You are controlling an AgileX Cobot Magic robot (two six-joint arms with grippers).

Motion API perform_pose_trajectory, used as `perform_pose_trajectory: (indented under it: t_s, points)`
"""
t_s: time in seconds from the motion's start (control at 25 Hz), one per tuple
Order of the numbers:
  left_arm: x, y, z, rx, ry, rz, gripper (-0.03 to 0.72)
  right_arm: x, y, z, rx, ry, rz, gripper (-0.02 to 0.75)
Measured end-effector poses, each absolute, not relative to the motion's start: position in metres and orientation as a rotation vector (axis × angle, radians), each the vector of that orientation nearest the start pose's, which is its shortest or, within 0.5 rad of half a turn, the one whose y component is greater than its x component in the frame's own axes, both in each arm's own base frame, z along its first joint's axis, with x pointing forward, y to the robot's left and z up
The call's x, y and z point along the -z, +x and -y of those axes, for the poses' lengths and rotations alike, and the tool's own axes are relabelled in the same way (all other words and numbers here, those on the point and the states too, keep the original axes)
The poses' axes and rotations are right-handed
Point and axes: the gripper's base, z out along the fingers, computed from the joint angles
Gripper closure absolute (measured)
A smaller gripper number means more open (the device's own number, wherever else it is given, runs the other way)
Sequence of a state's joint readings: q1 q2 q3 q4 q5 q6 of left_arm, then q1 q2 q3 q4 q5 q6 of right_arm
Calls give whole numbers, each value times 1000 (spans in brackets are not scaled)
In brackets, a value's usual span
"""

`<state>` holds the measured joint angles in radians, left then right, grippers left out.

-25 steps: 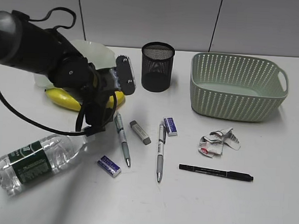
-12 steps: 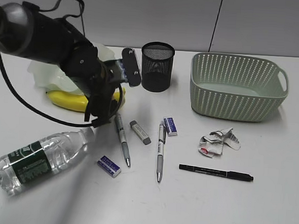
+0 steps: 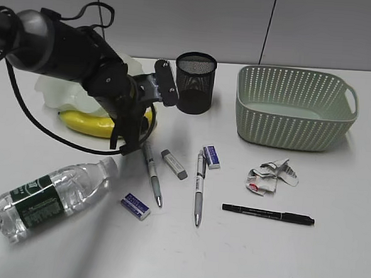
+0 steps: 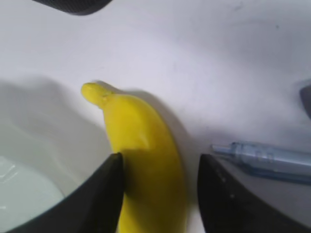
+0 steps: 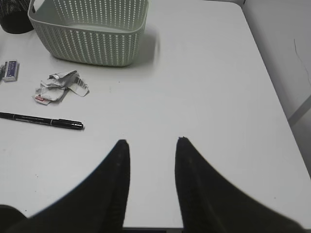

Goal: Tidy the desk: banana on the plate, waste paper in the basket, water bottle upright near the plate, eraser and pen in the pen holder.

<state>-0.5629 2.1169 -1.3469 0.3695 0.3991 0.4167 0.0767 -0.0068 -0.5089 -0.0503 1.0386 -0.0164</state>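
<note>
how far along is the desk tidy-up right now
Nothing looks finished. In hand: the left gripper, open, straddles the banana, which lies on the desk beside the plate. Left: the waste paper is outside the basket, the water bottle lies on its side, and pens and erasers are outside the pen holder.

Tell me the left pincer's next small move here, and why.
Probably close on the banana. The left pincer is open with one finger on each side of the fruit, which lies on the desk beside the plate, not on it.
</note>
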Motion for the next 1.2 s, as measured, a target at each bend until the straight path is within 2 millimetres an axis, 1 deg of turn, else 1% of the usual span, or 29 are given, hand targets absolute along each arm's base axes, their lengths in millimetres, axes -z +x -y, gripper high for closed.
perform_pose_trajectory:
  t_s: [0.12, 0.16, 0.24, 0.36, 0.52, 0.6, 0.68, 0.88, 1.2]
  points:
    - [-129, 375, 221, -266, 1573, -2108, 404, -282, -6, 4, 21, -91, -2003, 470]
    - [-130, 377, 221, -269, 1571, -2111, 428, -282, -6, 4, 21, -91, -2003, 470]
    - [-131, 379, 223, -269, 1562, -2111, 443, -282, -6, 4, 21, -91, -2003, 470]
    - [-130, 380, 222, -273, 1566, -2122, 414, -282, -6, 4, 21, -91, -2003, 470]
    - [-128, 378, 221, -283, 1574, -2155, 307, -282, -6, 4, 21, -91, -2003, 470]
    - [-128, 377, 221, -286, 1579, -2165, 267, -282, -6, 4, 21, -91, -2003, 470]
    - [-128, 375, 222, -287, 1584, -2170, 244, -282, -6, 4, 21, -91, -2003, 470]
    - [-135, 374, 224, -271, 1560, -2158, 230, -282, -6, 4, 22, -91, -2003, 470]
    - [-136, 375, 225, -263, 1549, -2141, 230, -282, -6, 4, 22, -91, -2003, 470]
